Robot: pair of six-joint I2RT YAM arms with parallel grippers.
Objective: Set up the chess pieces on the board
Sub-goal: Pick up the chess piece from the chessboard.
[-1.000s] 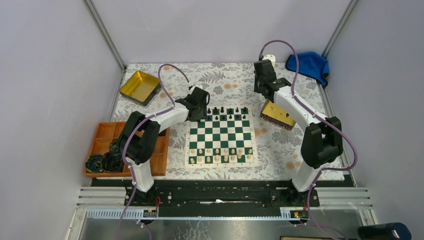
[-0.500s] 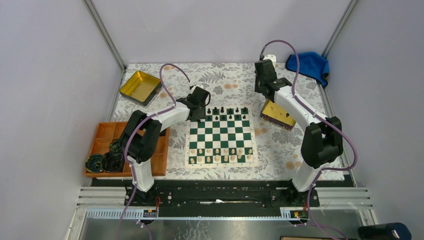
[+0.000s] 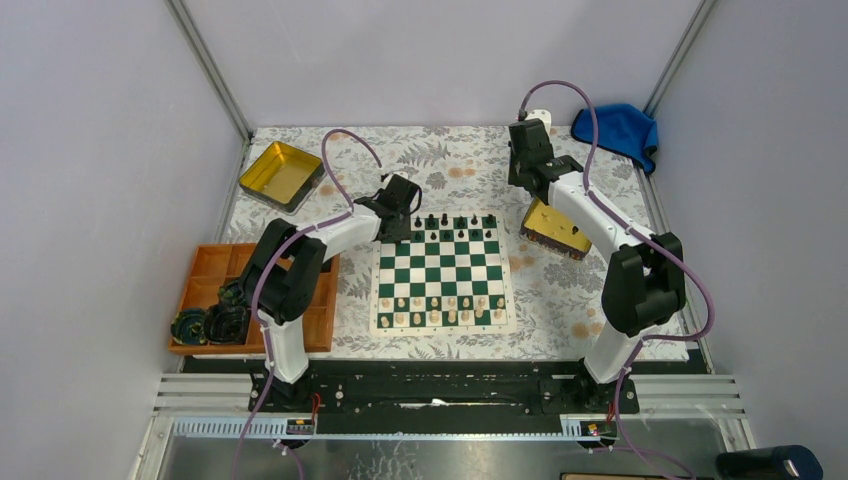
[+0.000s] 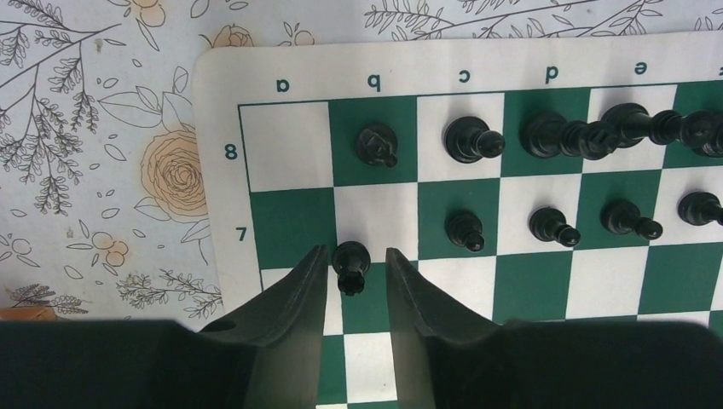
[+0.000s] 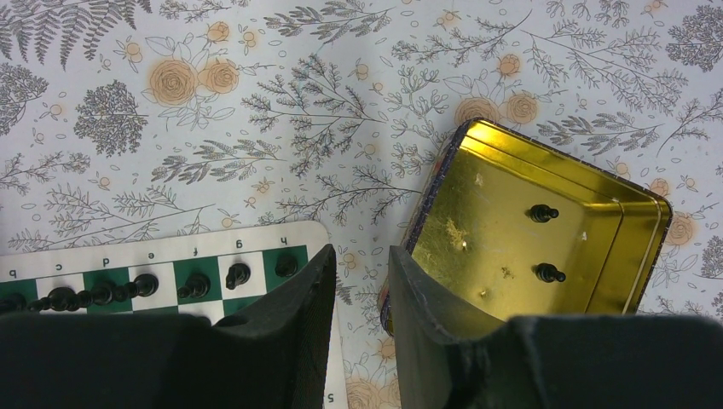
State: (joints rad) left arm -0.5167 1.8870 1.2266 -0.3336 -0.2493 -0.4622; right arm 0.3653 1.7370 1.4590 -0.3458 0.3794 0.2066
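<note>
**Gripping a black rook on the b-file, left arm working**

We see the chessboard [image 3: 443,265] flat mid-table. Cream pieces [image 3: 440,309] fill its near two rows and black chess pieces [image 3: 455,222] stand along the far two. The far side is not complete: in the left wrist view a8 and a7 are bare. Just right of the board's far corner sits the gold tin [image 5: 477,213], with two loose black pieces [image 5: 540,213] on its floor.

The right gripper [image 5: 361,250] hangs above the tablecloth between the board corner and the tin, fingers apart with nothing between them. The left gripper [image 4: 355,252] is low over the b-file, jaws apart and bracketing a black rook [image 4: 350,267]. Slivers of board show on either side of the rook, so we read it as not clamped. The rook is at the near-left part of b7, close to the line with b6. We cannot tell whether its base rests on the board.

We judge the step in hand as closing on this rook to move it to a8. The next move calls for the rook to be gripped and set upright on a8. The fingers should then clear straight up without brushing the b8 piece [image 4: 376,143] or the c7 pawn [image 4: 465,231]. After that a7 and b7 need pawns, likely from the tin.
</note>
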